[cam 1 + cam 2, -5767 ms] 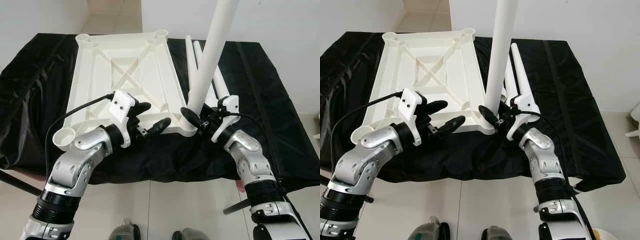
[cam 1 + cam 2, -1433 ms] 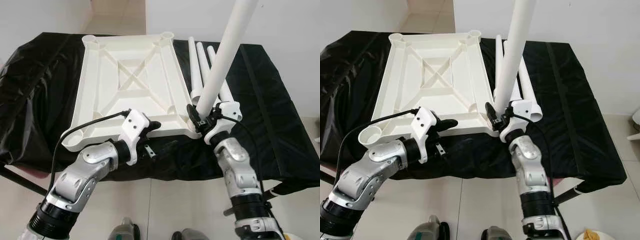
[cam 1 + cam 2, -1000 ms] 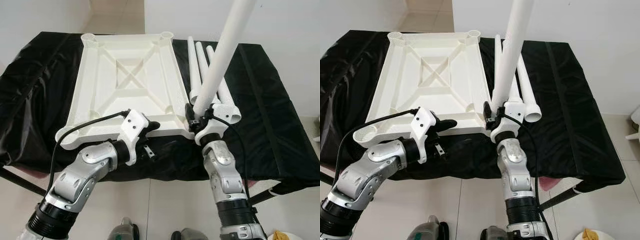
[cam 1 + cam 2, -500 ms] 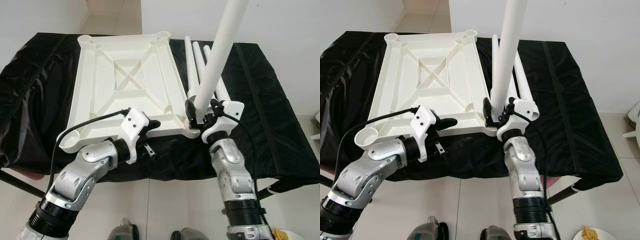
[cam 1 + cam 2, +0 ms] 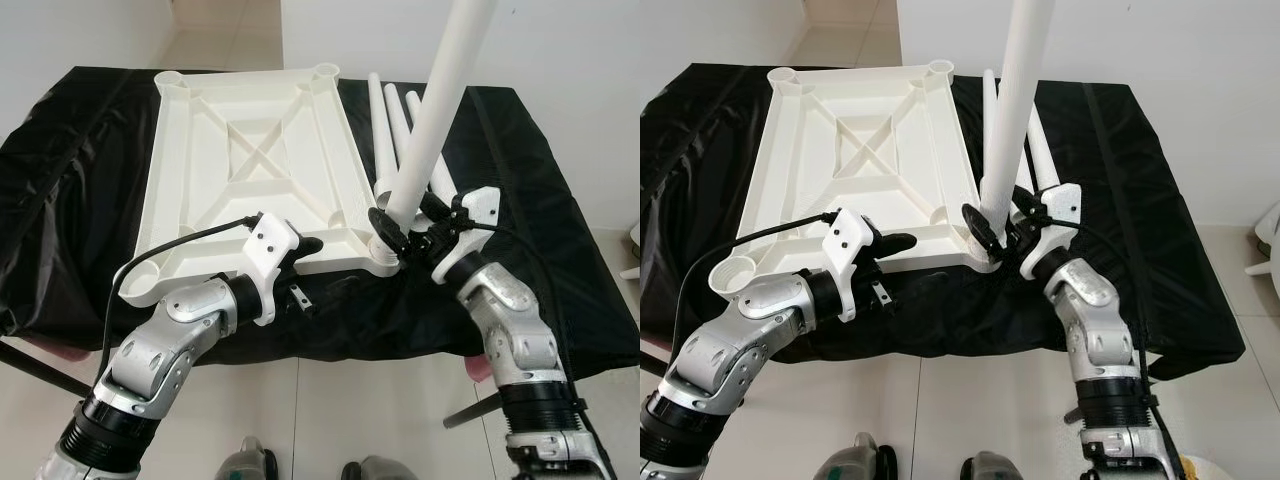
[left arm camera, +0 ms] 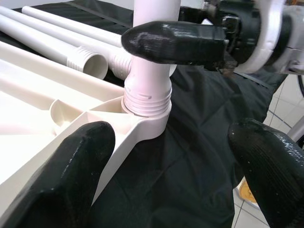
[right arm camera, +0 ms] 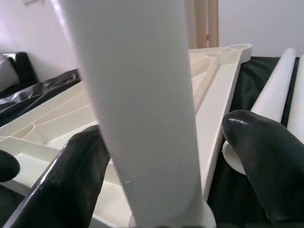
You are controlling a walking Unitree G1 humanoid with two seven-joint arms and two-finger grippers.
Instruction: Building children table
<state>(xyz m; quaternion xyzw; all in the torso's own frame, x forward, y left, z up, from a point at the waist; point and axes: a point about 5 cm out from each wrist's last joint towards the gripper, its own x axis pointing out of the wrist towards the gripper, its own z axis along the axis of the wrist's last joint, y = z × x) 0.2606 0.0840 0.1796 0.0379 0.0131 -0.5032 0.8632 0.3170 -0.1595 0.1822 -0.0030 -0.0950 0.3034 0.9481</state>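
A counter (image 5: 560, 250) draped in black cloth carries an upturned white tabletop (image 5: 250, 170), ribs and corner sockets facing up, and a few loose white legs (image 5: 385, 125) lying side by side just beside its right edge

Ribbed rectangular tabletop (image 5: 250, 170) of cream-white plastic: smooth, satin, w/ moulded struts. Upright white plastic tube leg (image 5: 430, 130): smooth, slight sheen, threaded ridges at base. Spare white plastic tube legs (image 5: 390, 120): same finish. Wrinkled black cloth cover (image 5: 520, 200) over surface: thin, faint sheen on creases. Left claw (image 6: 171, 190) fingers (image 6: 71, 175): black rubbery, finely textured, matt. Silver metal-look arm shells (image 5: 170, 350): brushed, semi-gloss. Pale tiled floor (image 5: 330, 420): glossy.
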